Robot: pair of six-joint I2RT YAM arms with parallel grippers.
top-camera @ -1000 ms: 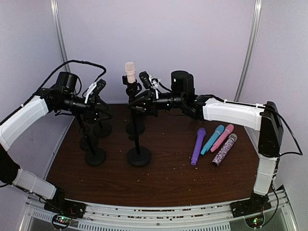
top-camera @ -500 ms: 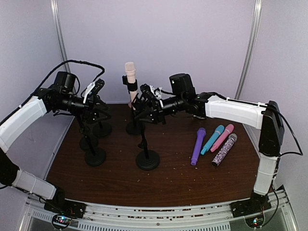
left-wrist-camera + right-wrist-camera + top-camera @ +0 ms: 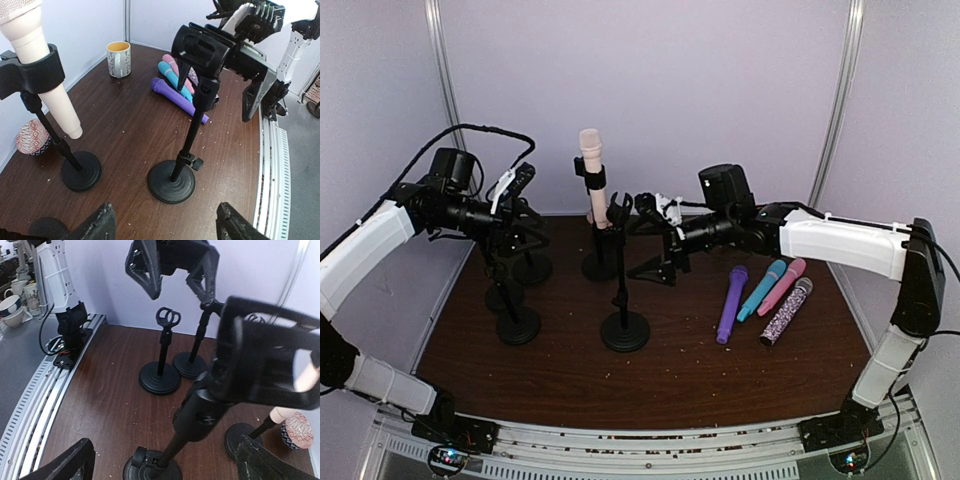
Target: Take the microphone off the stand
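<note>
**Two robot arms at work over a dark wooden table (image 3: 560,375).** The left arm (image 3: 365,250) reaches in from one side and the right arm (image 3: 830,240) from the other.

Between them, near the table's middle, an empty stand (image 3: 623,285) rises with nothing in its clip. Behind it the cream microphone (image 3: 590,155) sits head-up in the clip of the rear stand (image 3: 601,262), apart from both grippers.

The overhead camera places the right gripper (image 3: 665,258) just right of the empty stand. It places the left gripper (image 3: 520,222) above three more stands (image 3: 518,325) at the table's left. It does not settle how either pair of jaws stands.

The wrist cameras do. Each shows its own fingers spread wide with nothing between them. The left pair faces the empty stand and the cream microphone, and the right pair sits close behind the empty clip. The right wrist view also catches the left gripper from the front, its jaws apart.

On the table's right lie the purple microphone (image 3: 731,303), teal microphone (image 3: 761,290), pink microphone (image 3: 781,286) and glittery microphone (image 3: 787,311), side by side.

Only the left wrist view shows a mug (image 3: 119,59) near the far edge. A patterned round object (image 3: 32,136) beside the rear stand's base appears in both wrist views and peeks out behind the cream microphone overhead.
</note>
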